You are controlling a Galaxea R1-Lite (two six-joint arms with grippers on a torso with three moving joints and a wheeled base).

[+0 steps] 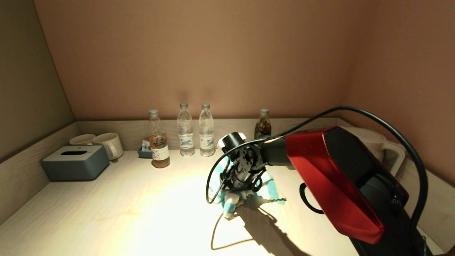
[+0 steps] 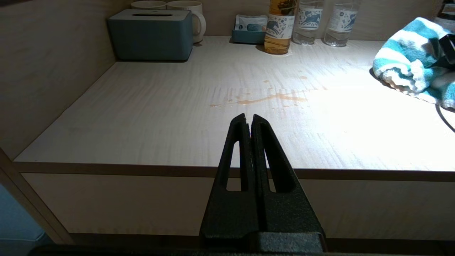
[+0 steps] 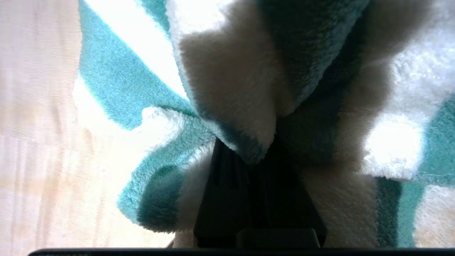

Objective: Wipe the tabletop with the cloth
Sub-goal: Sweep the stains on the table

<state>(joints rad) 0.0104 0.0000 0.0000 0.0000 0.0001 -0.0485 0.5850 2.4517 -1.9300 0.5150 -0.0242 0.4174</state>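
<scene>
The teal and white striped cloth (image 1: 233, 199) lies bunched on the pale wood-grain tabletop (image 1: 124, 213), right of centre. My right gripper (image 1: 239, 185) points down into it and is shut on the cloth; in the right wrist view the cloth (image 3: 231, 81) folds over the dark fingers (image 3: 227, 177) and hides their tips. The cloth also shows in the left wrist view (image 2: 408, 60). An orange-brown spill (image 2: 266, 99) streaks the tabletop (image 2: 160, 117) left of the cloth. My left gripper (image 2: 249, 116) is shut and empty, held off the table's front edge.
A grey-blue tissue box (image 1: 75, 163) and two mugs (image 1: 110, 145) stand at the back left. Several bottles (image 1: 186, 131) line the back rim, one amber bottle (image 1: 159, 142) further forward. A white kettle (image 1: 384, 145) stands at the back right. A black cable (image 1: 213, 185) loops beside the cloth.
</scene>
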